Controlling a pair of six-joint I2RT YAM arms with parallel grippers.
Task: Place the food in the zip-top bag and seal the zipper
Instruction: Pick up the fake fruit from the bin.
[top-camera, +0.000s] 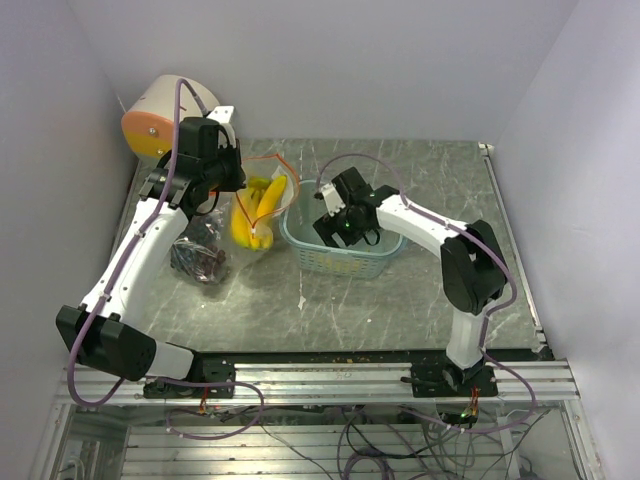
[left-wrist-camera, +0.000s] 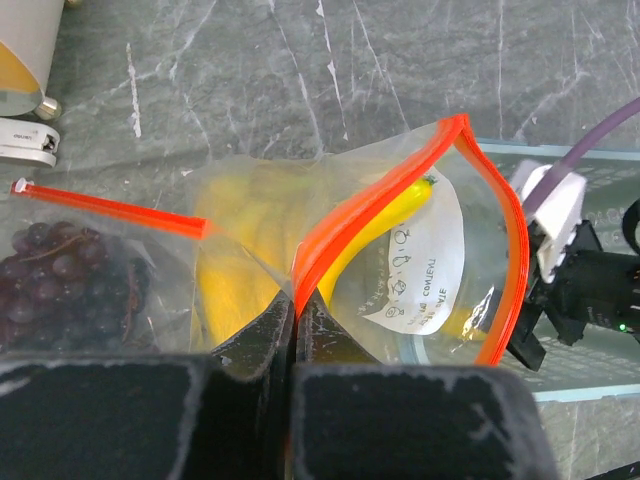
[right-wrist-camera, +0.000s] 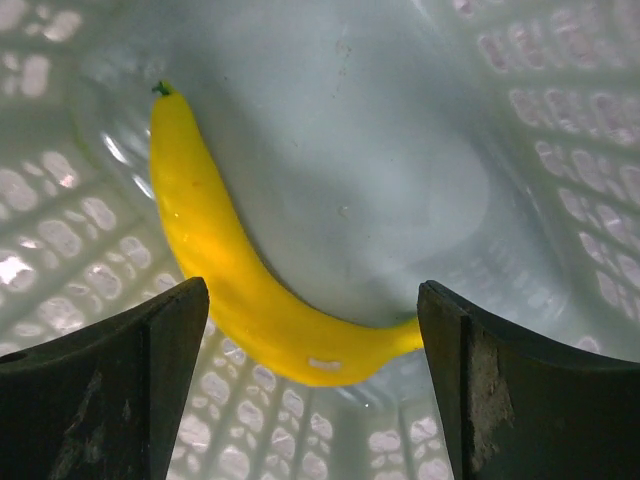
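Orange-zippered zip-top bag (left-wrist-camera: 400, 250) is pinched at its rim by the clamped left gripper (left-wrist-camera: 295, 330), mouth open, bananas (left-wrist-camera: 240, 250) inside. A loose banana (right-wrist-camera: 230, 270) lies in the teal basket (top-camera: 340, 262) under the right gripper (right-wrist-camera: 313, 385), whose fingers are wide and empty. Grapes (left-wrist-camera: 70, 280) sit beside the bag (under clear plastic, unclear whose). Zipper's unsealed. The white label (left-wrist-camera: 425, 290) isn't readable.

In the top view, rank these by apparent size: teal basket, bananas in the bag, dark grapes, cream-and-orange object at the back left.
1. Teal basket
2. Cream-and-orange object
3. Bananas and grapes: they look too alike in size to rank.
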